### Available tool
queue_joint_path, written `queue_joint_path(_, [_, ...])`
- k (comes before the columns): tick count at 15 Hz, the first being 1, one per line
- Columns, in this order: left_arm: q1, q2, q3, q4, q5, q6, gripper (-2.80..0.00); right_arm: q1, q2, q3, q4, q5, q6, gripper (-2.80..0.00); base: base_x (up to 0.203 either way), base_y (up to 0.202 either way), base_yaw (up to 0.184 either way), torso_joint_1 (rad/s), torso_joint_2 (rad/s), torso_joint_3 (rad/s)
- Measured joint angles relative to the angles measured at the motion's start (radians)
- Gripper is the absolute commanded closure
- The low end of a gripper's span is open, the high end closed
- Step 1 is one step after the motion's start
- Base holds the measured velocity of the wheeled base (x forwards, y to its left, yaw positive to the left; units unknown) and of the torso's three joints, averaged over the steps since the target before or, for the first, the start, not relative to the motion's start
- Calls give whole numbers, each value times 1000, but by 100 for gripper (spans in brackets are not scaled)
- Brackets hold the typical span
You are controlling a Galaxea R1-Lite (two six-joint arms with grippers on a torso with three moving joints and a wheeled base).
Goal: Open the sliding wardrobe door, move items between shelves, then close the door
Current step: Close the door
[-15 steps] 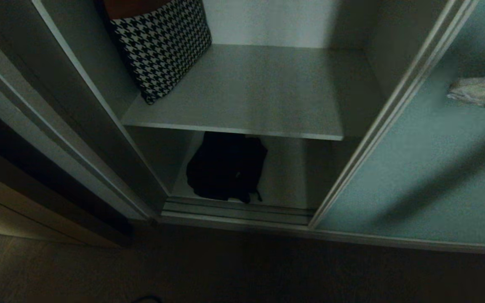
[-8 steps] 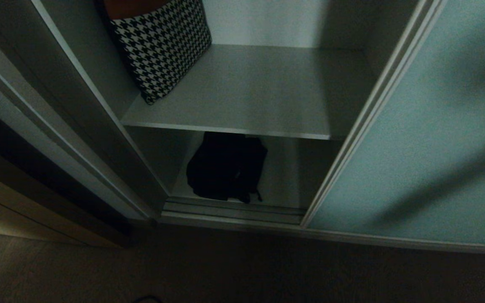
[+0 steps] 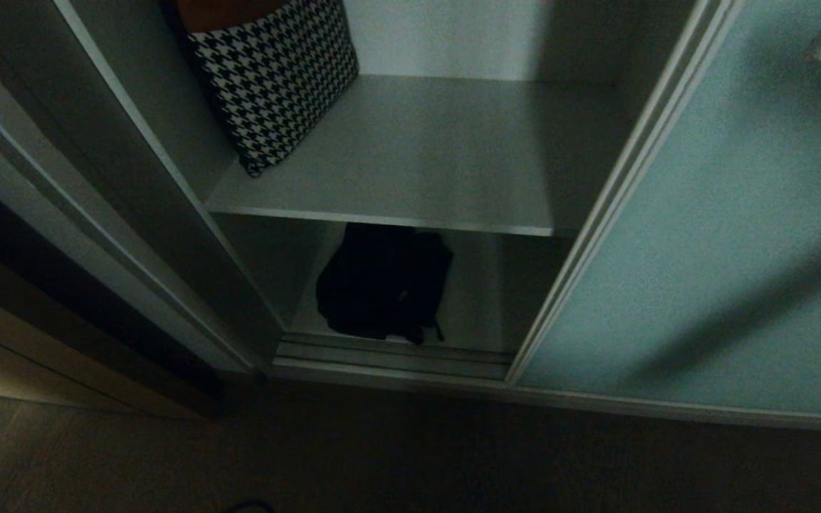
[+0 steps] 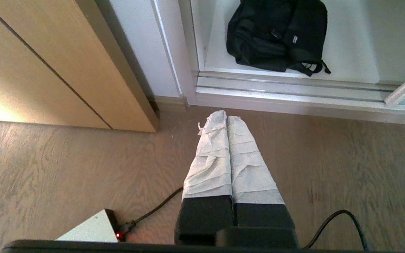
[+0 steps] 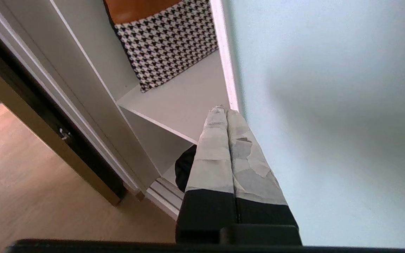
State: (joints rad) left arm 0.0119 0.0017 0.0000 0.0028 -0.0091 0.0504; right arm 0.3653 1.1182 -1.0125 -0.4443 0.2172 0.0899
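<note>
Wood floor (image 4: 65,168) runs up to the wardrobe's bottom track (image 4: 294,88), and the head view is dim, so I read the depths with some caution. Door (image 3: 710,235) fills the right half of the head frame, its silver edge cutting diagonally from upper right toward lower centre, leaving the opening partly uncovered. Bag (image 3: 382,285) sits on the bottom shelf (image 3: 474,299), centre of the frame, close behind the track. Upper shelf (image 3: 417,149) carries only a houndstooth cushion (image 3: 275,78) at upper left.

My right gripper (image 5: 226,111) has its taped fingers pressed together with nothing between them, tips just beside the door's edge in the wrist view; in the head view I think the pale blur at upper right is that same gripper, though I can't be sure. My left gripper (image 4: 227,117) hangs over the floor, fingers likewise together and empty.

Risks as I judge them: with the fingers flat on smooth frosted panel, a push could slip and the door stall half way. If the opening is too narrow, reaching for the bag could jam my arm against the door frame. The bag's loose straps (image 4: 315,68) lie near the track and could snag the sliding door.
</note>
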Motion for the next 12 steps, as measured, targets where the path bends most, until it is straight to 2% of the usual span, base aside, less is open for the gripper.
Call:
queue_joint_path(3, [0,0,0,0,0,0,0,68,64,-4,-60,-19,-7,0,0,0,0,0,0,0])
queue_joint_path(6, [0,0,0,0,0,-1,0,114,116,-14,-106,-84,-1,0,0,0,0,0,0,0])
queue_joint_path(12, [0,0,0,0,0,0,0,88,87,-17,-100,-101,71,0,0,0,0,0,0,0])
